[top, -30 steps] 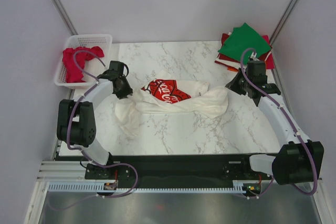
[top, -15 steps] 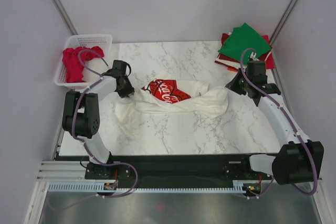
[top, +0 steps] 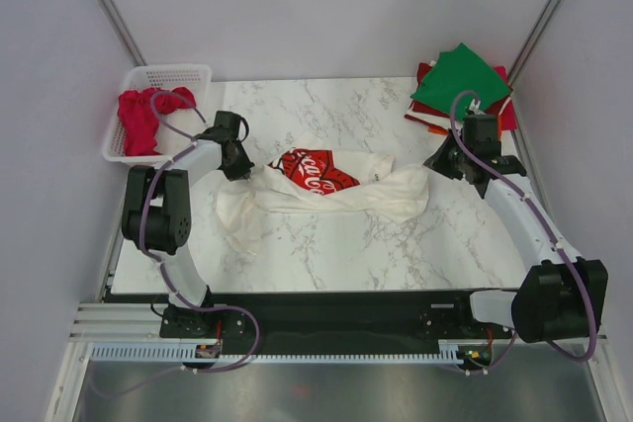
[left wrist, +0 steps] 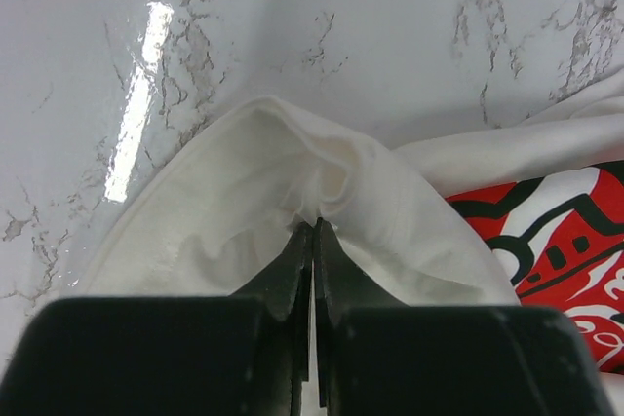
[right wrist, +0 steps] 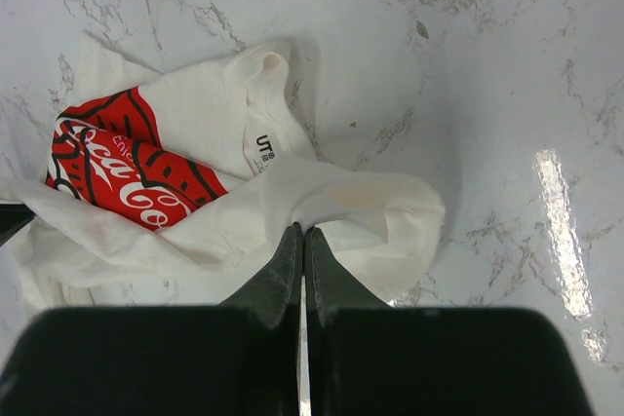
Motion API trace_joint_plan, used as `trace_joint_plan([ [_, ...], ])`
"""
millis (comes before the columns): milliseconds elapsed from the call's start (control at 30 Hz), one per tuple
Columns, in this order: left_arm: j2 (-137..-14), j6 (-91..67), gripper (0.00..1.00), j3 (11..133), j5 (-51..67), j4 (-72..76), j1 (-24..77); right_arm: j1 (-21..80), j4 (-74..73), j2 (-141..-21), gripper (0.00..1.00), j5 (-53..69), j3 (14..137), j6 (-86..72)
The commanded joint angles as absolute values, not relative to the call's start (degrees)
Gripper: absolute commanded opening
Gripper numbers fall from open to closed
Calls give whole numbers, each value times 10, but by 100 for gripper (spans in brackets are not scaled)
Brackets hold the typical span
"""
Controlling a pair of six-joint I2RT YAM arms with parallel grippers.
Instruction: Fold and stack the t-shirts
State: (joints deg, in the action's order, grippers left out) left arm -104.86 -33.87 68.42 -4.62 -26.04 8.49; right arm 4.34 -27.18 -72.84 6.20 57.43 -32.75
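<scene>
Left end effector (left wrist: 312, 231) clamped on cream t-shirt (left wrist: 234, 211) fold at its tips; right end effector (right wrist: 302, 233) likewise clamped. Looks limp and light; best held at hems.

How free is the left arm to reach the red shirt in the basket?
Probably not yet: the left gripper is shut on the cream shirt, so it must let go first. Otherwise the red shirt lies in the open basket close beside it, nothing between.

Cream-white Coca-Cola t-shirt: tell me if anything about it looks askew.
Yes. The cream-white t-shirt lies bunched and twisted across the marble table, its red logo creased, not flat. The left gripper and right gripper each pinch a bunched end.
</scene>
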Motion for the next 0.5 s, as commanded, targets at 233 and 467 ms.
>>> trace_joint_plan([
  [233, -874, -329, 2, 724, -33, -289, 91, 42, -268, -704, 0, 77, 618, -343],
  [467, -764, -292, 2, 799, -37, -378, 91, 42, -307, -679, 0, 96, 712, -363],
])
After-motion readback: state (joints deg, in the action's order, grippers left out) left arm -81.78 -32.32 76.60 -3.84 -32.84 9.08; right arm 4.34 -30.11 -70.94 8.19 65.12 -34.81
